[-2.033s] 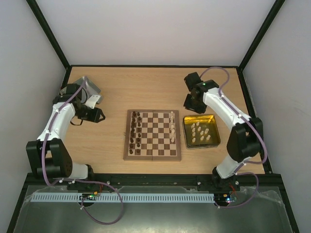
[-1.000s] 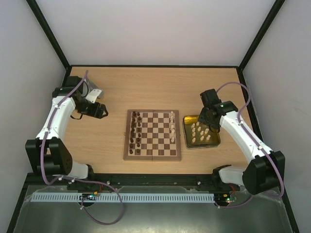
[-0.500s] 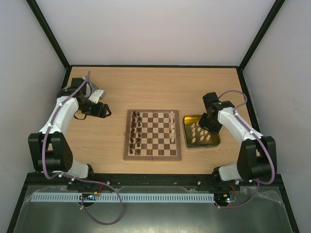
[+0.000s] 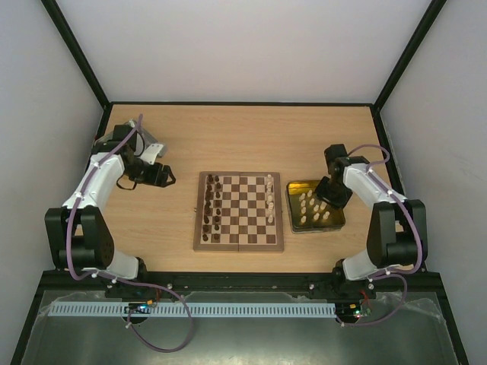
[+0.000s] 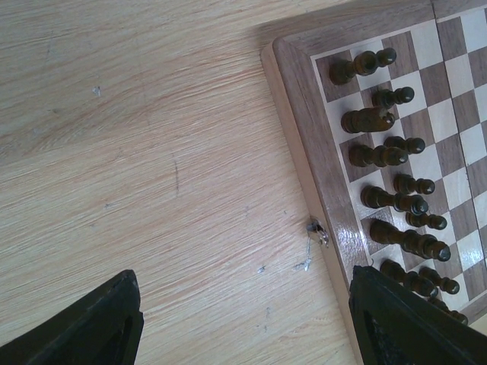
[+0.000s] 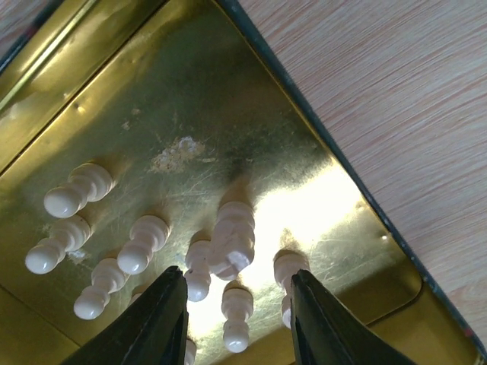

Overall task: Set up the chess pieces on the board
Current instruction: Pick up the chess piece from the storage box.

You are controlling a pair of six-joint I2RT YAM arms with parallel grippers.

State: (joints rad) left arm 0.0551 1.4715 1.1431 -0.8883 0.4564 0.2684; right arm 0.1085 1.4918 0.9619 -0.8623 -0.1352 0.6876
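Right gripper point(image 6: 237, 323): fingers apart over pale cream chessmen point(image 6: 232, 236) in yellow metal tray point(image 6: 190, 91).
Left gripper point(image 5: 243, 334): fingers apart, at 10 o'clock of checked wooden chessboard point(image 5: 312, 152).

Tabletop point(image 5: 152, 152): pale wood grain, matt, faintly scuffed. Board point(image 5: 304, 129): smooth satin wood. Dark chess pieces point(image 5: 378, 156): turned wood, slight sheen. Tray point(image 6: 190, 91): gold-toned metal, glossy, scratched. Cream chess pieces point(image 6: 232, 236): smooth. Right fingers point(image 6: 160, 327): black, matt.

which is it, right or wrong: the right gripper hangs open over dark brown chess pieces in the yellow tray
Wrong in one respect: the chess pieces in the yellow tray are pale cream, not dark brown, as the right wrist view shows. The rest holds: the right gripper hangs open over them.
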